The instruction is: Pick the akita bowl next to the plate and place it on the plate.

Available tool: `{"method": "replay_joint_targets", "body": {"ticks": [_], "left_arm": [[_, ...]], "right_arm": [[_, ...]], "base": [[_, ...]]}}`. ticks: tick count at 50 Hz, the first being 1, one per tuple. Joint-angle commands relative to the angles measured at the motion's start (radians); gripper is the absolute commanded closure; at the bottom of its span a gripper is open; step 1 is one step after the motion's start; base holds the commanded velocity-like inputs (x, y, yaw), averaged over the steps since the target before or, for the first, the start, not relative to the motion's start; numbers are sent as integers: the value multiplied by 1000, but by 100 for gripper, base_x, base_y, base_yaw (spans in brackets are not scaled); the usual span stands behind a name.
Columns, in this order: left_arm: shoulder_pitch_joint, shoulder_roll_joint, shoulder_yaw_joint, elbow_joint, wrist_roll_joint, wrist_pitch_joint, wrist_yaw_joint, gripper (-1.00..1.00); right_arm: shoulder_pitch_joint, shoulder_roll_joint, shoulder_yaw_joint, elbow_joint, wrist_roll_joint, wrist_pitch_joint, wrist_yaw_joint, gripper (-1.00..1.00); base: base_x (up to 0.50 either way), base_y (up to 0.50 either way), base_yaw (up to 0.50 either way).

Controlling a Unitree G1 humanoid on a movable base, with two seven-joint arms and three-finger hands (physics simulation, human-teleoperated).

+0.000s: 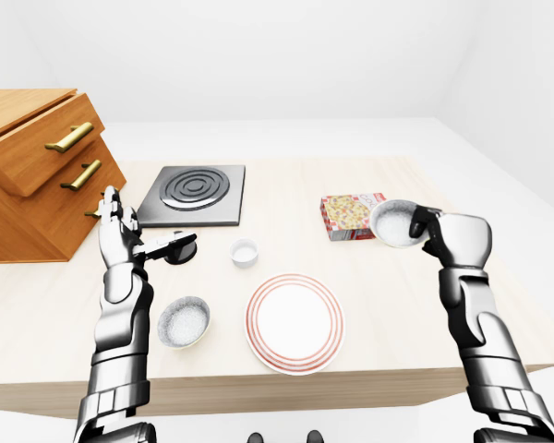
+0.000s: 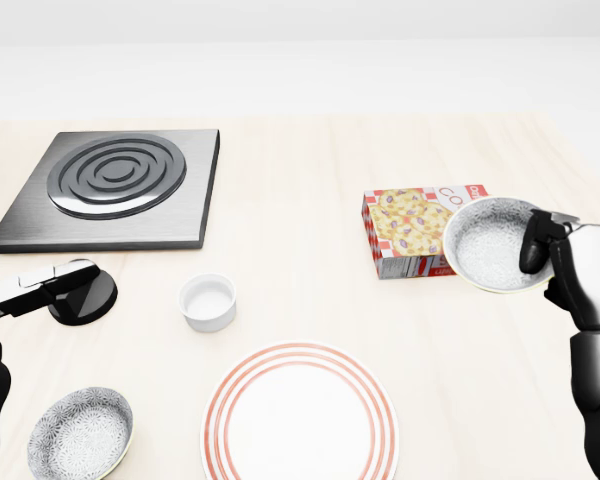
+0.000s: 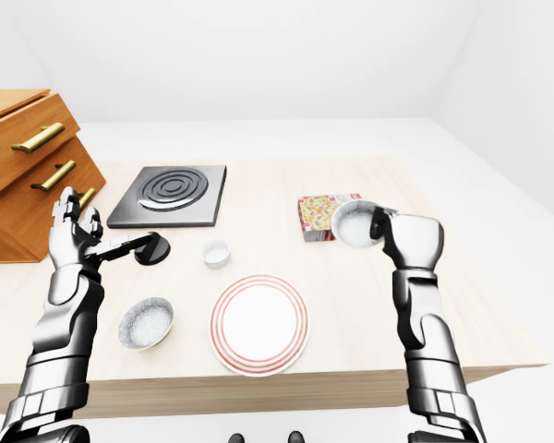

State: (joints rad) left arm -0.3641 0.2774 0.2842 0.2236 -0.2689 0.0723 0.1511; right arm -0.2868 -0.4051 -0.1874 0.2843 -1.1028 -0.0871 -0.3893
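While my left hand (image 1: 118,231) stands released, fingers spread and holding nothing, it takes no part in the work. Just right of it sits a black dish (image 2: 83,293); whether the thumb touches it I cannot tell. Below that hand lies a speckled bowl (image 2: 80,432), not involved. Between my two hands the plate (image 2: 300,415) lies bare on the table (image 2: 310,200), down and to the left of my right hand (image 2: 585,275). A cookie box (image 2: 405,235) sits just left of that hand.

My right hand is clenched on the akita bowl (image 2: 490,245), with the thumb over its rim. The bowl is raised clear of the table and tilted with its mouth toward me, overlapping the box in the head view.

Assessment: pickup complete; carry and placement outstanding. The bowl must go down-left over the plate, be levelled, set down and let go.
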Motion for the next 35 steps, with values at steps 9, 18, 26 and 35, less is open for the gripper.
{"method": "replay_joint_targets", "body": {"ticks": [9,18,26,35], "left_arm": [[-3,0,-3,23,0,-20,-6,-100],[-3,0,-2,32,1,-28,-10,-100],[-3,-1,-3,28,1,-25,-8,-100],[-4,-1,-2,29,1,-26,-10,-100]], "right_arm": [[97,121,-54,-489,148,0,231,100],[114,172,-10,-571,133,0,285,100],[141,206,25,-569,120,0,281,100],[187,244,84,-523,88,0,235,100]], "base": [[0,0,0],[0,0,0],[0,0,0],[0,0,0]]}}
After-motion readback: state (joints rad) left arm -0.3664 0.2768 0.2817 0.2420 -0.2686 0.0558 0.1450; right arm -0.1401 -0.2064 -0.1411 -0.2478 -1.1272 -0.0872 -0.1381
